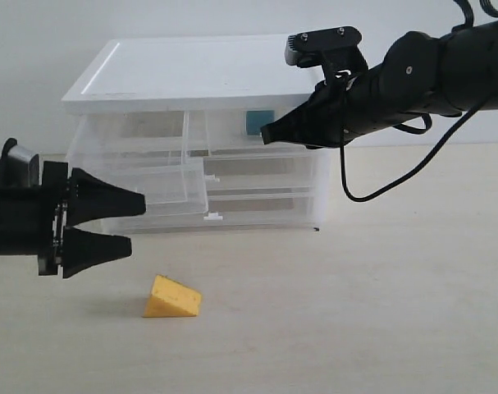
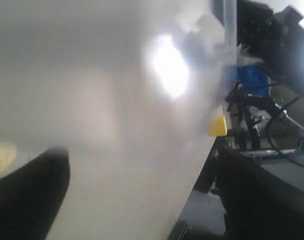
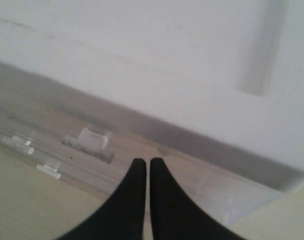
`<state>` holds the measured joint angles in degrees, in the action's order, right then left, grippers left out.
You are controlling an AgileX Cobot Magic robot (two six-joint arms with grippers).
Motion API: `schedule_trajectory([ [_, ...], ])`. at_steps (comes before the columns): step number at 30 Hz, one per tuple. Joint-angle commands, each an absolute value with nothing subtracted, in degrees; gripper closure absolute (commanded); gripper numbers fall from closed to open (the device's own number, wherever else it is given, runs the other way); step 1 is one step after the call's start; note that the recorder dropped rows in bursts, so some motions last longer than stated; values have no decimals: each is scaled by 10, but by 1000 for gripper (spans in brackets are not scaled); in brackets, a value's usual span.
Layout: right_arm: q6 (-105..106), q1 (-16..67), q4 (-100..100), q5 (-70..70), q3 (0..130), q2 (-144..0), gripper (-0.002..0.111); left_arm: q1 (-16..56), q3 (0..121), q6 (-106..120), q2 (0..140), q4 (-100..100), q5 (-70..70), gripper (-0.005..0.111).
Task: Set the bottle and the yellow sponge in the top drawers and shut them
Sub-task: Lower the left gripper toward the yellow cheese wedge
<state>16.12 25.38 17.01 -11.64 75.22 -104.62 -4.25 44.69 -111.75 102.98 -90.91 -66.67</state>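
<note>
The sponge is lying on the table in the lower middle of the frame, thin edge pointing right, touched by nothing. The bottle is showing only as a teal patch through the front of the right top drawer, so it is probably sitting inside already. The left top drawer is standing pulled out, at centre left, above and behind the sponge.

The left gripper is hanging at the left edge with its jaws spread wide and nothing between them, just beside the open drawer's side and well up and left of the sponge. Its wrist view is too blurred to add anything. The right gripper is reaching in from the upper right with its fingers pressed together, tip at the right drawer's front; whether that drawer is fully shut I cannot tell.

Risks from here, as I am judging them:
- The sponge being a foam wedge, jaws closing on its sloped faces are likely to squeeze it out sideways.
- The left gripper, dropping toward the sponge, is passing close to the open drawer and could knock it.
- The narrow right tip could be sliding off the smooth front, or shoving the light cabinet backward.
</note>
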Motion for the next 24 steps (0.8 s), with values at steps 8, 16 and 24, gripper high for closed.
schedule_trajectory([
  [8, 179, 252, 172, -125, 754, -1045, 108, 42, 443, -943, 1023, -999, -684, 33],
  [16, 185, 252, 172, -127, 754, -1045, 108, 7, 445, -800, 1022, -999, -686, 33],
  [24, 188, 252, 172, -129, 754, -1045, 108, -137, 448, -828, 984, -977, -660, 33],
])
